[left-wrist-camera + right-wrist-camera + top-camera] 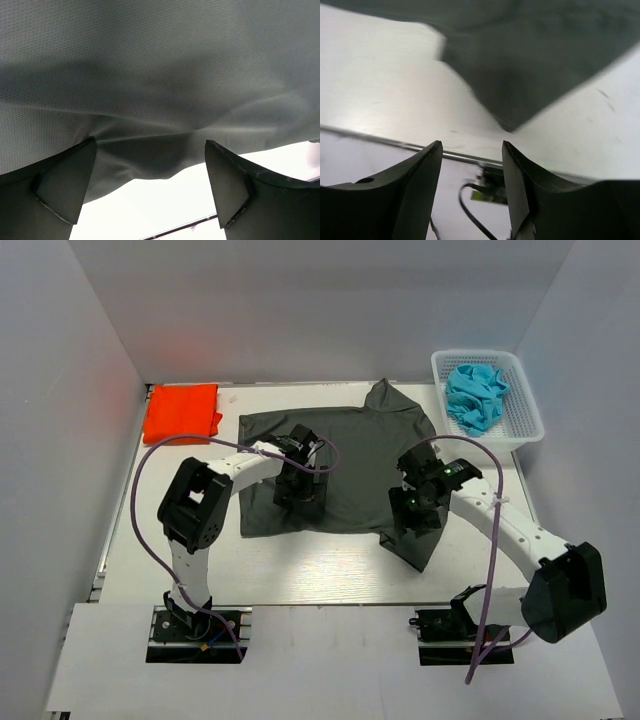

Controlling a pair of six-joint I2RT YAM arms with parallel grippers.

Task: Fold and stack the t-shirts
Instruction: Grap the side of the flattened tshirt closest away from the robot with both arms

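Left gripper (150, 144) and right gripper (471, 145) gape over near edge of charcoal t-shirt (350, 440).

1. Table (300, 575), near strip between shirt hem and arm bases: bare, open from side to side.
2. Dark grey t-shirt (355, 445): spread flat across the middle; low, with free room above.
3. Left arm (230, 470) and right arm (505, 525): both reach in over the shirt, with an open gap between them.
4. Orange-red t-shirt (182, 412): folded, low, far left corner.
5. White basket (528, 400) holding blue cloth (475, 398): far right corner, with raised walls.
6. White walls (300, 310): close off the left, far and right sides.
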